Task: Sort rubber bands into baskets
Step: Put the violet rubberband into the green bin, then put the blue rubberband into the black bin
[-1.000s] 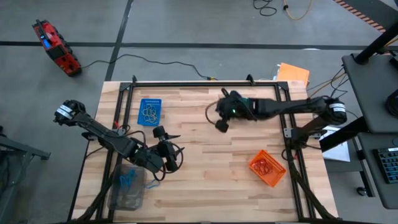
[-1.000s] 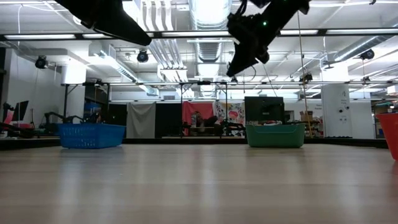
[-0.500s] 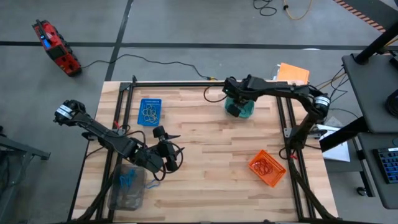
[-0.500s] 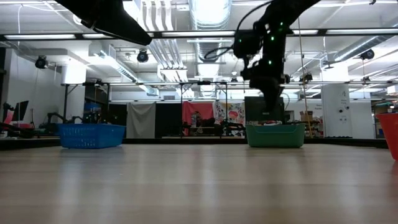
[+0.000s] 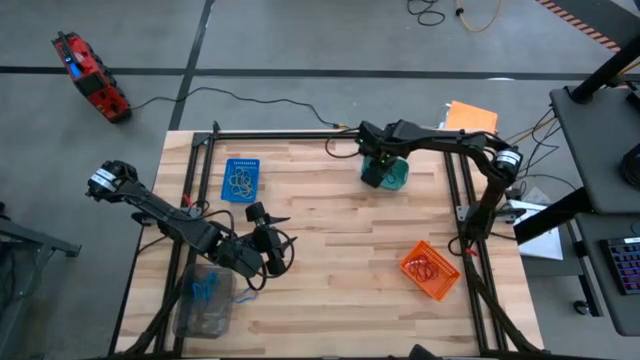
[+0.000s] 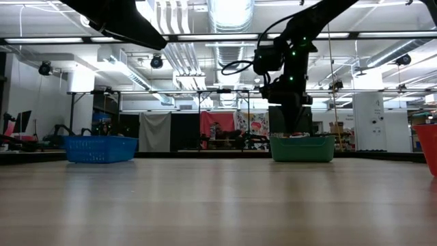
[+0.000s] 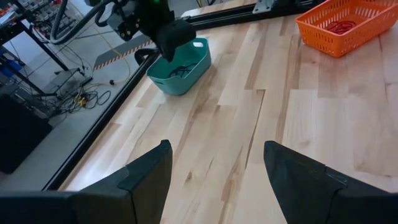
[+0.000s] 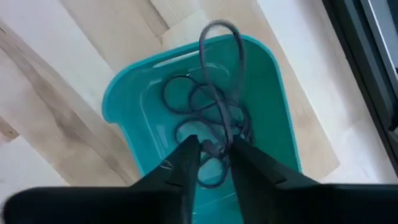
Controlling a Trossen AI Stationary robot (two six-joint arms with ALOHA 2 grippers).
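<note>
A dark rubber band (image 8: 219, 81), a long thin loop, hangs between the fingers of the right gripper (image 8: 210, 152) directly above the teal basket (image 8: 124, 93). The fingers stand narrowly apart with the loop passing between them; whether they pinch it or have let it go cannot be told. More dark bands (image 8: 186, 102) lie coiled on the basket's floor.

The teal basket (image 5: 398, 178) sits near the far right part of the wooden tabletop (image 5: 330, 250), with the right gripper (image 5: 375, 172) pointing down into it. In the low view the gripper (image 6: 292, 126) reaches just above the basket's rim (image 6: 302, 147).

The blue basket (image 5: 241, 179) stands at the far left with tan bands (image 5: 240, 181) inside. The orange basket (image 5: 430, 270) sits at the near right holding orange-red bands (image 5: 424, 267). The clear basket (image 5: 203, 303) lies at the near left edge with blue bands (image 5: 204, 290) in it.

The left gripper (image 5: 272, 252) waits just beside the clear basket, raised off the wood, its fingers (image 7: 146, 177) spread wide and holding nothing.
</note>
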